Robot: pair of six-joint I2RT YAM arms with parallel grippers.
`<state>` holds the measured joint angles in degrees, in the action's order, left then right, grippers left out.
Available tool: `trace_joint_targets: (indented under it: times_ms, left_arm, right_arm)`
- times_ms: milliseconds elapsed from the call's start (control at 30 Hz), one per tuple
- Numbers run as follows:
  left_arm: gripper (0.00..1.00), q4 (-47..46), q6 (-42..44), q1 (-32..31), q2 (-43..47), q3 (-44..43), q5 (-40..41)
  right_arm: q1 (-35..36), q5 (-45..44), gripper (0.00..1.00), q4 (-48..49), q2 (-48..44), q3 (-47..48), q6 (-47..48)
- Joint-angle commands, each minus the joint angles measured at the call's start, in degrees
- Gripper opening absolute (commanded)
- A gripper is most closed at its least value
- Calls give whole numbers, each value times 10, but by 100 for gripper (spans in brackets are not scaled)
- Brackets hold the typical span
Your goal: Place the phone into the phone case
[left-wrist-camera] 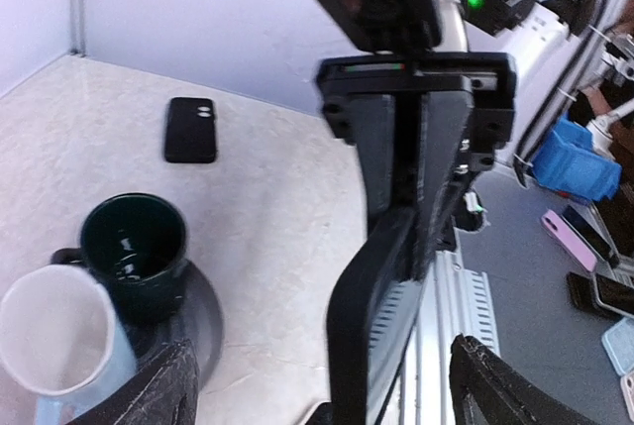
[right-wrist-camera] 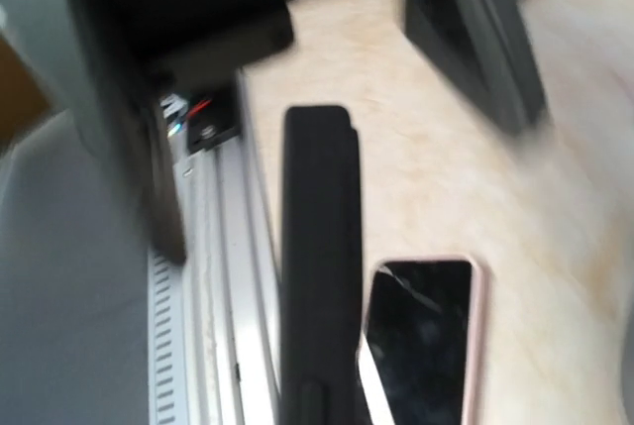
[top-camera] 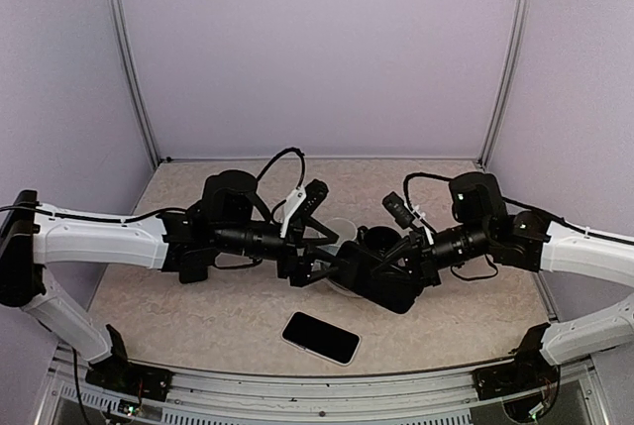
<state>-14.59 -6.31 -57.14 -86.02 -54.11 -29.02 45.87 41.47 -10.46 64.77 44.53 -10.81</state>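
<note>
1. The step in hand, as I judge it, is a hand-over of the phone case (left-wrist-camera: 367, 316) between the arms; the fitting itself has not begun. The right tool (left-wrist-camera: 414, 217) is clamped on the case's upper end and holds it edge-on above the tabletop (top-camera: 198, 316).
2. The left tool (left-wrist-camera: 319, 371) stands wide open, with one finger on each side of the case's lower end. As far as I can tell, neither finger touches it.
3. The phone (top-camera: 320, 337) lies flat, screen up, near the front edge of the tabletop, apart from both tools.
4. The next move likely calls for laying the case down cavity-up, then lifting the phone and pressing it in squarely.
5. The case is matte black, thin and slightly curved, and probably flexible. The phone is a rounded slab with a glossy dark screen, seemingly cracked, and a pale pink rim.
</note>
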Motion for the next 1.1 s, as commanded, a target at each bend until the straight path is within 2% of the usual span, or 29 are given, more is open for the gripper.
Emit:
trace_joint_targets:
  times_ms: [0,133,300,567,667,767,867,1067]
  left_arm:
    - [87,-57,-47,33,37,38,55]
    - [87,-72,-62,35,45,46,71]
    - [87,-86,-87,35,36,47,72]
    - [85,-72,-115,17,-6,37,81]
    - [85,-79,-121,10,-21,33,76]
    - [85,-79,-129,7,-40,20,69]
    - [85,-79,-133,4,-55,14,63]
    - [85,-84,-138,2,-64,15,62]
  right_arm:
    - [-23,-69,0,51,-67,-42,-172]
    - [-32,-107,0,32,-104,-98,-289]
    - [-45,-125,0,-2,-146,-160,-393]
    - [-55,-186,0,-5,-215,-252,-485]
    - [-59,-225,0,36,-228,-300,-521]
    - [-68,-217,0,110,-200,-329,-537]
    - [-70,-200,0,140,-147,-323,-525]
    - [-71,-226,0,95,-120,-298,-492]
